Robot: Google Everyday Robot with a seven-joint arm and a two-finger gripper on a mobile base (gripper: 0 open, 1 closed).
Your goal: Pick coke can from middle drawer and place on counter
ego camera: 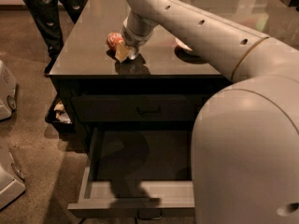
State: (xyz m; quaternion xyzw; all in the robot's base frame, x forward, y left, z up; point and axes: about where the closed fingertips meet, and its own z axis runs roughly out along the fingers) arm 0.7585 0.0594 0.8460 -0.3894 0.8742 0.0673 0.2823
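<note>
The coke can (113, 39), red with a pale end, is on the counter (93, 55) near its front left part. My gripper (123, 50) is down at the counter, right against the can's right side, and partly covers it. The pale arm reaches to it from the right. The middle drawer (135, 190) stands pulled open below, with light grey walls and a dark floor. No can shows inside it; its right part is hidden by my arm.
A shut dark drawer with a black handle (148, 110) sits above the open one. A pale bowl (183, 45) stands on the counter behind my arm. A person's legs (51, 13) are at the far left. White robot bases (7, 94) stand at the left.
</note>
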